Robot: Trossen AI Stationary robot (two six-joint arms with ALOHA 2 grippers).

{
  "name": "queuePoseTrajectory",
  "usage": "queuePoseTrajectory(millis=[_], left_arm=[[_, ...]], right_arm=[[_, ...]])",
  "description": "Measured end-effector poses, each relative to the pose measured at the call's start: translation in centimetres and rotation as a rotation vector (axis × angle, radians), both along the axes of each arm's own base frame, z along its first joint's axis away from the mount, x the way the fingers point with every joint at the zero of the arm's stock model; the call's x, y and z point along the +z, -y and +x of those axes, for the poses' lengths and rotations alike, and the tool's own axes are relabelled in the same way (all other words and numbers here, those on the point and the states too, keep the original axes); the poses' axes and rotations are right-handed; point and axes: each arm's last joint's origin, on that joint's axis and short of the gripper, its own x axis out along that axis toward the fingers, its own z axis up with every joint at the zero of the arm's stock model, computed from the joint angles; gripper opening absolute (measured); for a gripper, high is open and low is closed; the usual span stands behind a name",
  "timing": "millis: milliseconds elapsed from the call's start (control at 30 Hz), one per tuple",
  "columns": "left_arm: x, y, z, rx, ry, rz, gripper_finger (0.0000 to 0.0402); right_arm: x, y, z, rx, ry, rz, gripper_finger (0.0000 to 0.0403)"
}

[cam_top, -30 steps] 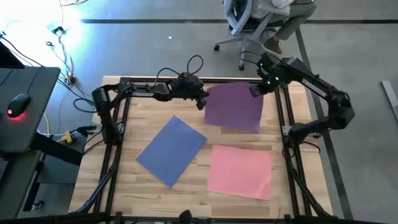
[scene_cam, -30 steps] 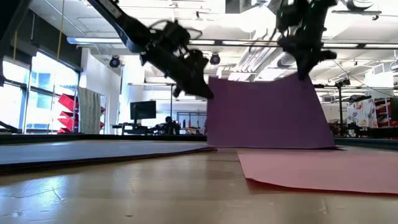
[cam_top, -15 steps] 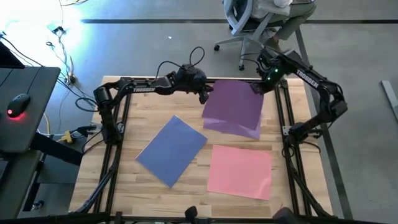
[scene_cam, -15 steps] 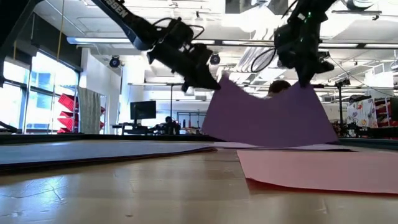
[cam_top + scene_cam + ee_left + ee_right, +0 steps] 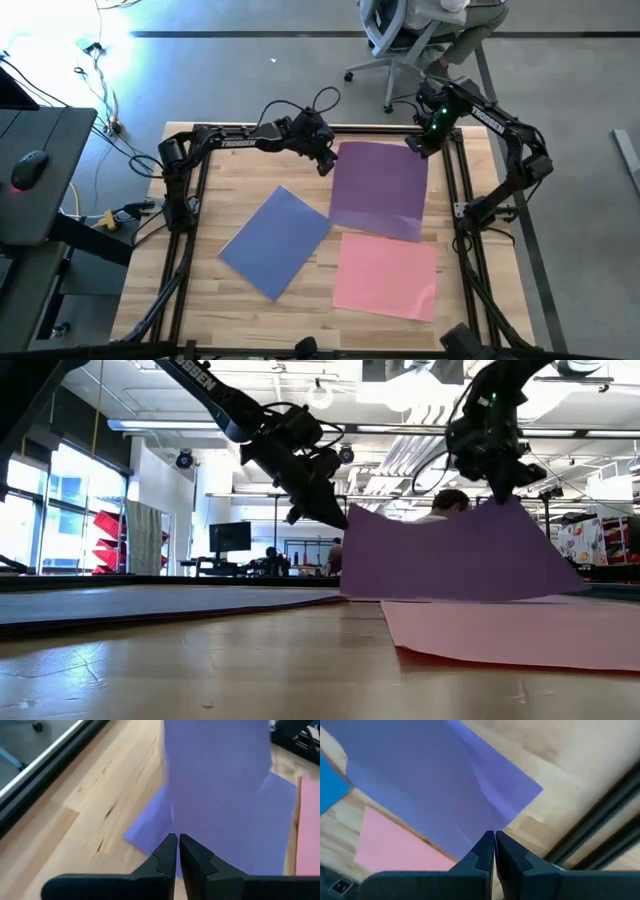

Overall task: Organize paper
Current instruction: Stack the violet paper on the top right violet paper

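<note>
Since a second ago the purple sheet (image 5: pixel 378 188) has sunk lower, its near edge now overlapping the pink sheet (image 5: pixel 386 276). Bare wood lies left of the blue sheet (image 5: pixel 276 240). The left gripper (image 5: pixel 324 165) and right gripper (image 5: pixel 413 146) each pinch a far corner of it, fingers fully closed.

Overhead, table-level and both wrist cameras all share the purple sheet (image 5: pixel 377 188).
</note>
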Motion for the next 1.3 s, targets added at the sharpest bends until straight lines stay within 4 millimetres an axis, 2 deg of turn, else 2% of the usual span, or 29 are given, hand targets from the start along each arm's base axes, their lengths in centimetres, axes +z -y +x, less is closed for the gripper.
queuePoseTrajectory(millis=[67,200,267,433,600,800,1100,1300], left_arm=[[0.5,0.2,0.0,0.0,-0.007,-0.01,0.0],[2.8,0.5,0.3,-0.071,0.041,-0.06,0.0],[3.2,0.6,0.3,-0.102,0.041,-0.092,0.0],[1.6,0.9,0.8,-0.11,-0.016,-0.092,0.0],[-0.9,0.7,1.2,-0.106,-0.09,-0.13,0.0],[-2.9,0.4,1.7,-0.091,-0.132,-0.132,0.0],[-3.5,-0.1,1.6,-0.039,-0.175,-0.054,0.0],[-4.5,0.2,1.0,-0.066,-0.277,-0.069,0.0]], right_arm=[[0.3,0.0,0.0,0.0,0.005,0.005,0.0],[1.3,-0.4,0.0,0.0,0.049,0.055,0.0],[1.3,-0.6,0.3,0.005,0.077,0.073,0.0],[0.2,-1.1,0.4,0.02,0.06,0.117,0.0],[-2.2,-1.8,-0.2,0.028,0.009,0.184,0.0],[-5.5,-2.4,-0.7,-0.006,-0.054,0.206,0.0],[-8.9,-2.8,-1.1,-0.127,-0.041,0.21,0.0],[-9.4,-2.5,-0.6,-0.12,0.018,0.164,0.0]])
